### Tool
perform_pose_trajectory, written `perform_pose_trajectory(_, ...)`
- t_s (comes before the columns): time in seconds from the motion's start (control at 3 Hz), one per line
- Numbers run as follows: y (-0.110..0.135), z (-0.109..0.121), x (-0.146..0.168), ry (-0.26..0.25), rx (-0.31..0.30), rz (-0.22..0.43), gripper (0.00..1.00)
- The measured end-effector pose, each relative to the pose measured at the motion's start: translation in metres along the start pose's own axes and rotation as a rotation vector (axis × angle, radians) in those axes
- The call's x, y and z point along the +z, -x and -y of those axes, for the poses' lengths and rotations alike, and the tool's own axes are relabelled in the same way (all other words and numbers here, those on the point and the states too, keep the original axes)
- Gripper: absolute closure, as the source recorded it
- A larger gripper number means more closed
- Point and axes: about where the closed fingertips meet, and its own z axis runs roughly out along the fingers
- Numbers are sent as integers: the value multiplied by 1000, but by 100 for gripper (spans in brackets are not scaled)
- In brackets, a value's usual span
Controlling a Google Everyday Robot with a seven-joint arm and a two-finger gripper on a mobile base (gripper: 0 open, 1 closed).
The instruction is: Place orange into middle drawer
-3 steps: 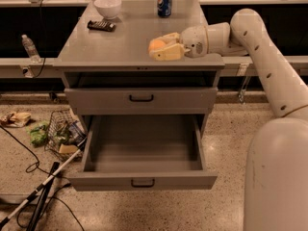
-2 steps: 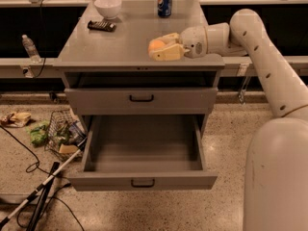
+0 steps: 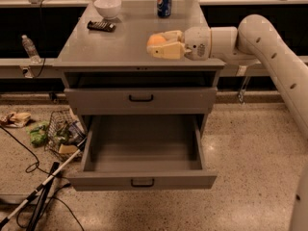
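The orange [image 3: 156,39] sits between the two cream fingers of my gripper [image 3: 153,45], over the right front part of the grey cabinet top [image 3: 115,44]. The fingers close on it from the right and hold it well above the surface. The arm reaches in from the right edge of the view. The middle drawer [image 3: 143,150] is pulled wide open below, its inside bare, with a small black handle [image 3: 143,182] on its front. The drawer above it [image 3: 141,99] is nearly shut.
A white bowl [image 3: 107,6], a black remote [image 3: 101,26] and a blue soda can [image 3: 164,1] stand at the back of the cabinet top. A wire basket with litter [image 3: 62,136], cables and a white pole [image 3: 38,189] lie on the floor at the left.
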Motion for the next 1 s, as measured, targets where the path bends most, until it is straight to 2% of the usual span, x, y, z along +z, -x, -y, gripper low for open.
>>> perform_pose_trajectory(0.33,1,-22,-2,-96,58,34,100)
perform_pose_trajectory(0.67,-69,-45,17,-101,185,-62,100)
perform_pose_trajectory(1.0,-151,-70,40,-63,303,-183,100)
